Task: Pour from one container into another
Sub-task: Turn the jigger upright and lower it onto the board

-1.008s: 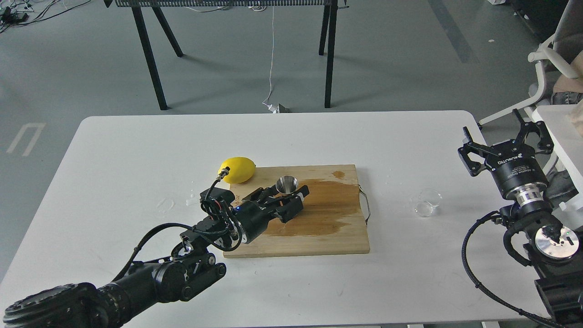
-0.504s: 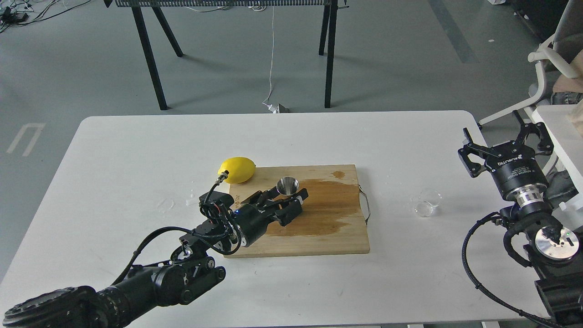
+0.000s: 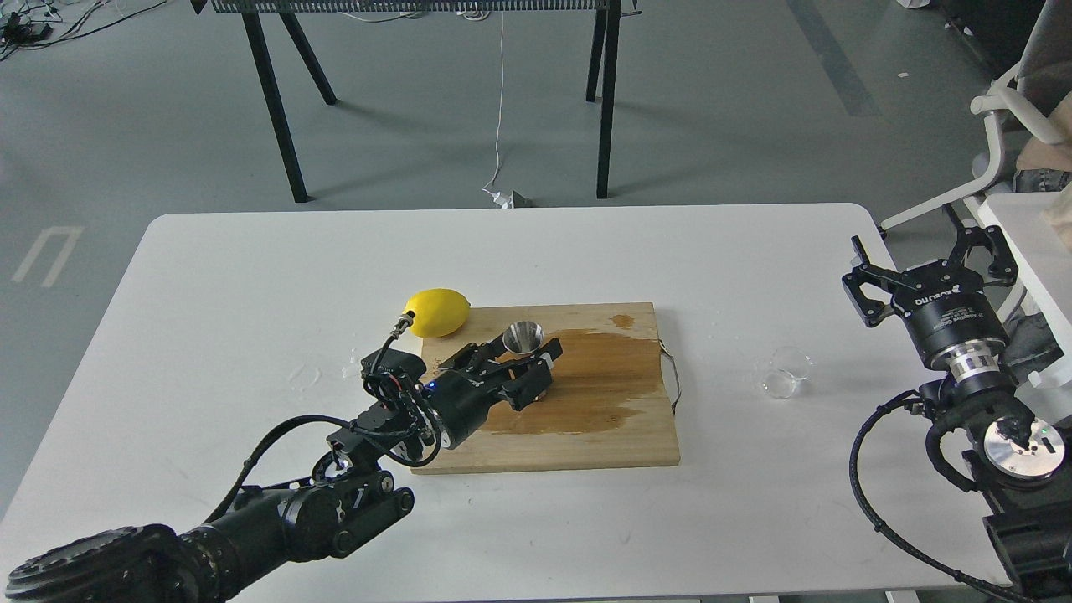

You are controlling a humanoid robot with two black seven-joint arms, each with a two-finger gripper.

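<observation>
Left end effector (image 3: pixel 521 362) clamped on the steel jigger (image 3: pixel 523 337), upright over the wet wooden board (image 3: pixel 586 419), lemon (image 3: pixel 437 311) just beside. Right end effector (image 3: pixel 930 260) fingers spread apart, holding nothing, off the worktop's (image 3: pixel 251 276) right edge. Glass cup (image 3: pixel 785 373) sits on the worktop right of the board, well apart from both.

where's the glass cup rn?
In the head view the glass cup stands on the white table, right of the wooden cutting board and apart from it, with the open right gripper farther right, not touching it.
</observation>
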